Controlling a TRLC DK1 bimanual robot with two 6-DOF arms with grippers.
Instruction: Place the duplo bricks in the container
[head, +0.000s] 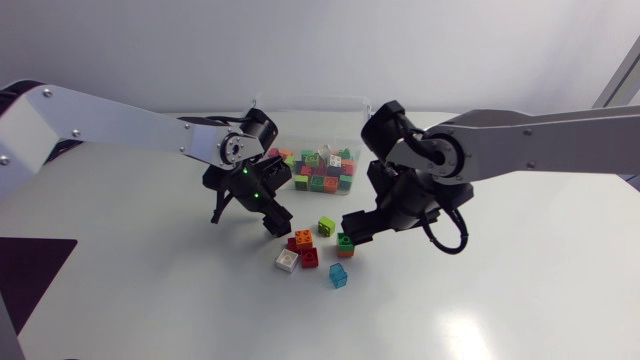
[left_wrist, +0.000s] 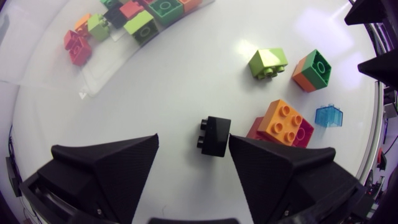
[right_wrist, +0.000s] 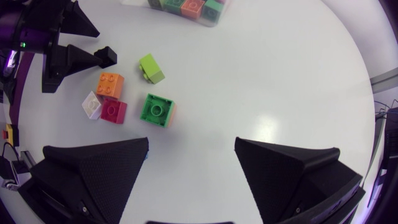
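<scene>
Our left gripper (left_wrist: 193, 139) is spread wide; a black brick (left_wrist: 214, 135) sits between its fingers, touching one only. Our right gripper (right_wrist: 191, 143) is spread too, green brick (right_wrist: 157, 111) just ahead. From above we see loose bricks (head: 309, 257) at six o'clock from the container (head: 300, 120), which holds others.

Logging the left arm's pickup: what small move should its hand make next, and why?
Probably shut the left hand on the small black plastic duplo brick. It lies on the white table between the open fingers, close beside one and apart from the other, so nothing grips it yet.
</scene>
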